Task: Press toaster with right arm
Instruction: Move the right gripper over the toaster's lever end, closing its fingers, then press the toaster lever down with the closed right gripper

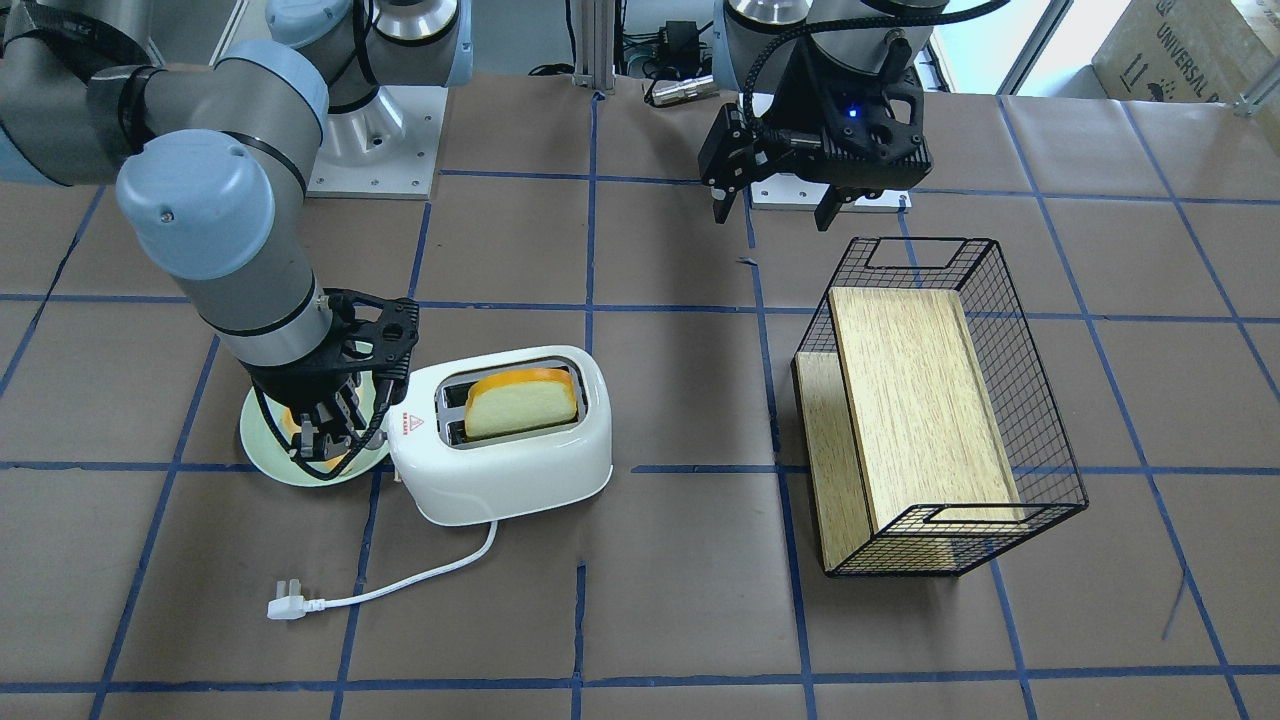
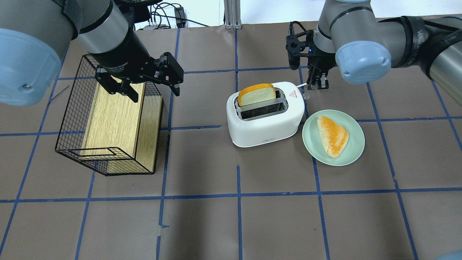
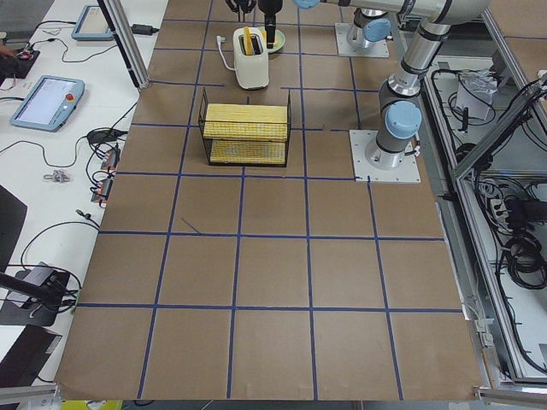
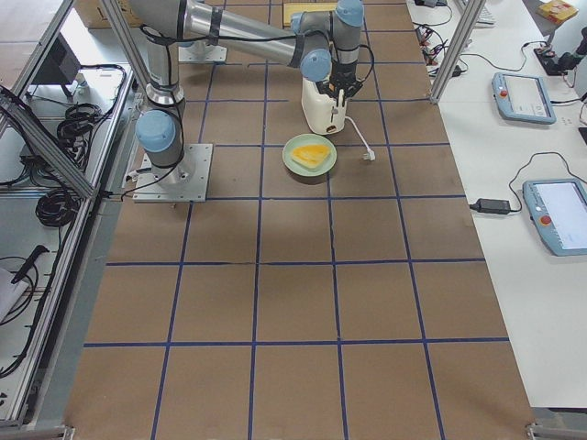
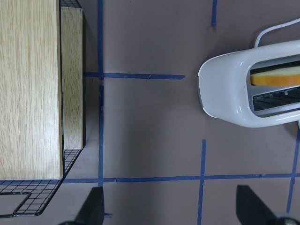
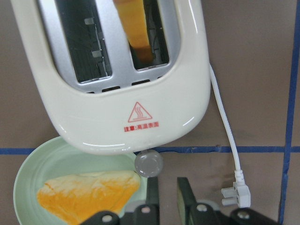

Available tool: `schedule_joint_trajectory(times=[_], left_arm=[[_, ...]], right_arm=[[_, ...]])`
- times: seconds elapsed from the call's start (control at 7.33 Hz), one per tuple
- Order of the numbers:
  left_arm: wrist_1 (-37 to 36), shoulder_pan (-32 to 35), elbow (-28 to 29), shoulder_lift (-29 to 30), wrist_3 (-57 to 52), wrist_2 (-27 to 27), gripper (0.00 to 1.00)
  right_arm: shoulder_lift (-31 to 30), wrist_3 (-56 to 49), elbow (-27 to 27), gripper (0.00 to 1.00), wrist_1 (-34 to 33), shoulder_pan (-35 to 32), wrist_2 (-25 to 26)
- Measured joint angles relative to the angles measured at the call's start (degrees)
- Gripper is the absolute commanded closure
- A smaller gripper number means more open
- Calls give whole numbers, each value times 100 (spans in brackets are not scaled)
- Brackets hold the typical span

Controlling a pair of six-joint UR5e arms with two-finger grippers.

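Note:
The white two-slot toaster (image 2: 265,119) stands mid-table, with a bread slice (image 2: 256,94) upright in one slot. It also shows in the front view (image 1: 500,460) and in the right wrist view (image 6: 122,108). Its small grey round knob (image 6: 149,164) sticks out at the end with the red triangle mark. My right gripper (image 2: 318,86) hangs shut at that end, with its fingertips (image 6: 152,190) just behind the knob and above it; it also shows in the front view (image 1: 322,440). My left gripper (image 2: 144,88) is open and empty above the table beside the wire basket.
A green plate (image 2: 357,144) holding a bread piece (image 2: 332,135) lies beside the toaster, under my right wrist. The white cord ends in a plug (image 1: 288,606) on the table. A black wire basket (image 2: 72,119) holding a wooden box (image 2: 112,119) lies tipped at my left.

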State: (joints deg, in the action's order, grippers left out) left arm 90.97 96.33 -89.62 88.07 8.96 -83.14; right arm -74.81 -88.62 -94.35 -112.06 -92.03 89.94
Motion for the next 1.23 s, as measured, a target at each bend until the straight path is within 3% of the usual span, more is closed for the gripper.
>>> schedule_joint_trajectory(times=[0.82,1.23], left_arm=[[0,0,1,0,0,0,0],[0,0,4,0,0,0,0]], right_arm=[[232,13,-56,72,-181,-17,-57],[241,39,-464,72,-605,-17,-60]])
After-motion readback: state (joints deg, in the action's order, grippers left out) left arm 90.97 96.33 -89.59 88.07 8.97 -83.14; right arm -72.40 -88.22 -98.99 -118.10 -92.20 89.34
